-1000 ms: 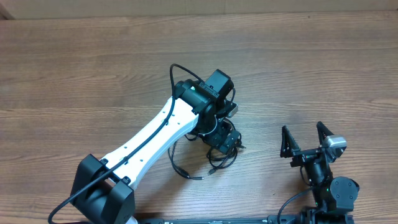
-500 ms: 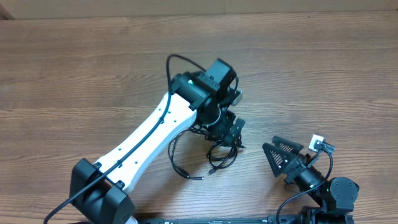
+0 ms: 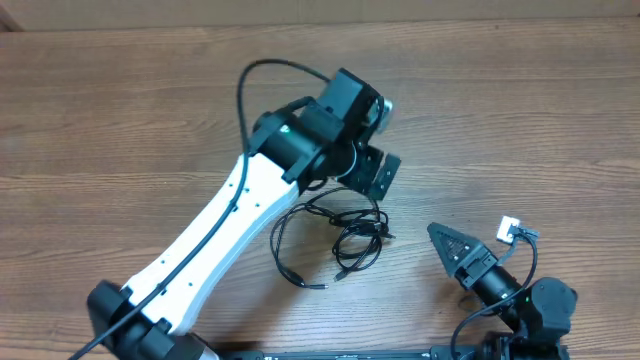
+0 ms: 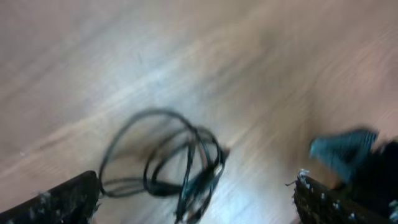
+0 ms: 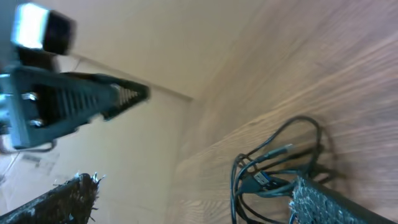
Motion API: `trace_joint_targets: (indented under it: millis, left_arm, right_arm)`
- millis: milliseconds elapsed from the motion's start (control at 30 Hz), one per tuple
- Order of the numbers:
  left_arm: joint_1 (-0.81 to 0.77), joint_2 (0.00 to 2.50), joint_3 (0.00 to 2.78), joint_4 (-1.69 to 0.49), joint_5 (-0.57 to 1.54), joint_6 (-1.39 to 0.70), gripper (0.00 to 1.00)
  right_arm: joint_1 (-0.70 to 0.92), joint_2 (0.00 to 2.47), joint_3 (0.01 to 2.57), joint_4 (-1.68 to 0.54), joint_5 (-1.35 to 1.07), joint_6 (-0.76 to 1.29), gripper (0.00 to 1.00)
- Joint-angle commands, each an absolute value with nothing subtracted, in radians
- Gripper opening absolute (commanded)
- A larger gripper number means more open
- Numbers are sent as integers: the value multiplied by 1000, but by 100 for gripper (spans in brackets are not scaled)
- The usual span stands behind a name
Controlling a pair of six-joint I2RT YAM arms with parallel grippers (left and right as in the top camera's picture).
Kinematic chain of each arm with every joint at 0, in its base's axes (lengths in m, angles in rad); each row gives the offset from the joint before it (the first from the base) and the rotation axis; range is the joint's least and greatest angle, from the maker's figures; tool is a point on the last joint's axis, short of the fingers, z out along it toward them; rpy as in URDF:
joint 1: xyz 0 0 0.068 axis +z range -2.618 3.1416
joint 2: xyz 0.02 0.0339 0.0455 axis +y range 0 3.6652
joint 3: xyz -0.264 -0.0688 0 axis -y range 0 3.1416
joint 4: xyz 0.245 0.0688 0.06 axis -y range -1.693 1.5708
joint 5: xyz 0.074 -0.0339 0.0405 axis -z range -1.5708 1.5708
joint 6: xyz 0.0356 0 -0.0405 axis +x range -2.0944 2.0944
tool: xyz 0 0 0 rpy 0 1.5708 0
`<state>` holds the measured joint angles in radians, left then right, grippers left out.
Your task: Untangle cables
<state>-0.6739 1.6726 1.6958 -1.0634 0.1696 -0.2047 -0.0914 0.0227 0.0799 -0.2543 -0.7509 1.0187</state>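
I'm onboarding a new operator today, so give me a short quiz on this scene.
1. True or false: the left end effector grips the cables.
2. The cables lie: A) loose on the table, B) draped over an arm, C) inside a box.
3. Fill in: the right end effector is ____.
Key: 1 false; 2 A; 3 open.

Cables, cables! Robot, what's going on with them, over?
Left gripper open, empty, close by the cables. Right gripper open, empty, off to the side. Cables tangled, lying loose, untouched. Nothing in the way.
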Motion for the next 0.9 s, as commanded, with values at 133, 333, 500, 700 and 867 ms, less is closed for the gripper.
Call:
trace_joint_targets:
  millis: [133, 333, 500, 700, 867]
  left_arm:
    - [-666, 1627, 1718, -999, 125, -270, 100]
    - [-666, 1642, 1718, -1083, 131, -270, 100]
    - [-665, 1642, 1718, -1163, 110, -268, 100]
    - [-644, 1608, 1718, -1266, 33, -277, 100]
    - [-604, 1486, 1716, -1347, 20, -352, 100]
  right_arm:
    - [-96, 150, 370, -640, -526, 881, 99]
    - [-96, 321, 617, -932, -422, 858, 99]
    - [-96, 413, 681, -978, -464, 748, 100]
    - [-96, 439, 680, -978, -530, 742, 100]
    - [-96, 439, 680, -975, -552, 743, 100]
